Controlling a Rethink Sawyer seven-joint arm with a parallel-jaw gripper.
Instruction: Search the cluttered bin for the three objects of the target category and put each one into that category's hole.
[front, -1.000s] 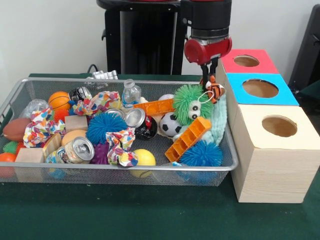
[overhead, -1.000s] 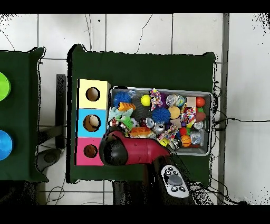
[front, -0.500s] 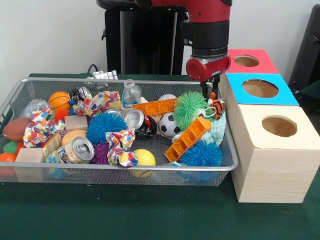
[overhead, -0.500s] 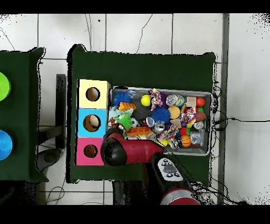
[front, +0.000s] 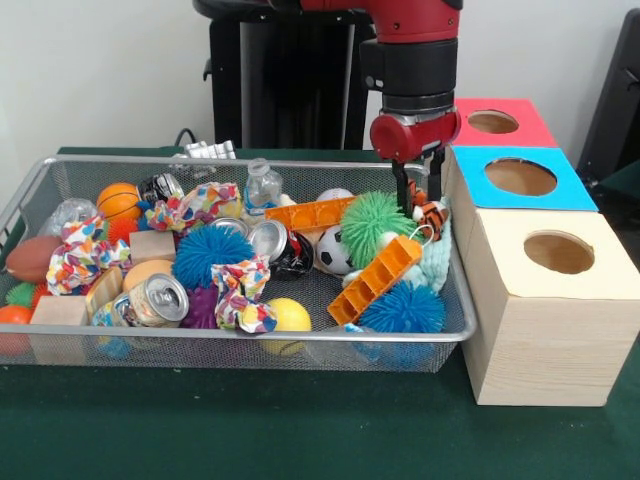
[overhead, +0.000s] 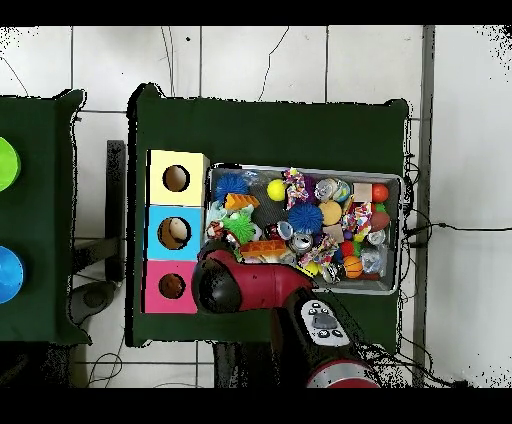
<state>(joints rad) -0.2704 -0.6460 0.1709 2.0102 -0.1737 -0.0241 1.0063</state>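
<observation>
Orange-and-black striped plush tiger (front: 430, 213) between open fingers of red-and-black gripper (front: 417, 197), at 3 o'clock of wire mesh bin (front: 250, 345). Soft, light, squashy; best pinched mid-body, not by loop.

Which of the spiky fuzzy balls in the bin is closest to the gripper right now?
The green spiky ball, just beside the gripper at the bin's box-side end. The two blue spiky balls lie lower and farther off.
</observation>
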